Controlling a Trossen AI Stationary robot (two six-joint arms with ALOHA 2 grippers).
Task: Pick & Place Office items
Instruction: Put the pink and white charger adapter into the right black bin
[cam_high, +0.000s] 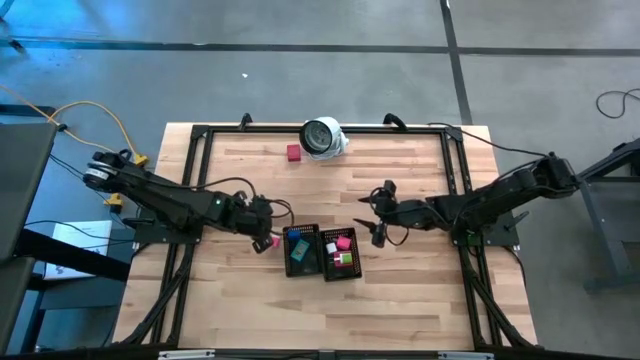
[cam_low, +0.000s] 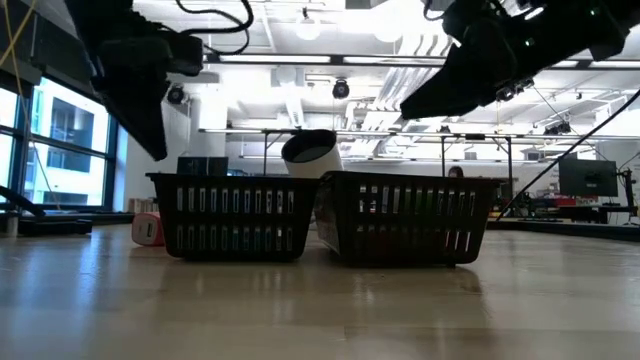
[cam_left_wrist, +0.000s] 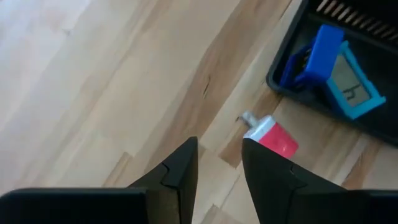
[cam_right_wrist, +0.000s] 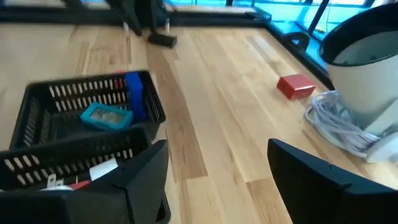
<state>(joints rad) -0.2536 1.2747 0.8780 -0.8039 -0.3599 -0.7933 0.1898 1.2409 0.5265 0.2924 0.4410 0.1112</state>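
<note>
Two black mesh trays stand side by side mid-table. The left tray (cam_high: 300, 250) holds blue and teal pieces (cam_left_wrist: 329, 62); the right tray (cam_high: 340, 253) holds pink, green and white pieces. A red-and-white piece (cam_left_wrist: 273, 135) lies flat on the wood just left of the left tray. My left gripper (cam_left_wrist: 219, 146) hovers over it, pointing down, open by a narrow gap with bare wood showing between the fingers. In the low view this gripper (cam_low: 150, 110) hangs well above the piece (cam_low: 148, 228). My right gripper (cam_high: 378, 215) stands open to the right of the right tray, holding nothing.
A round white-and-grey object (cam_high: 323, 137) with a coiled cord sits at the far edge. A red piece (cam_right_wrist: 296, 86) lies on the wood beside it. A black frame (cam_high: 200, 135) runs around the tabletop. Bare wood lies between the trays and the far edge.
</note>
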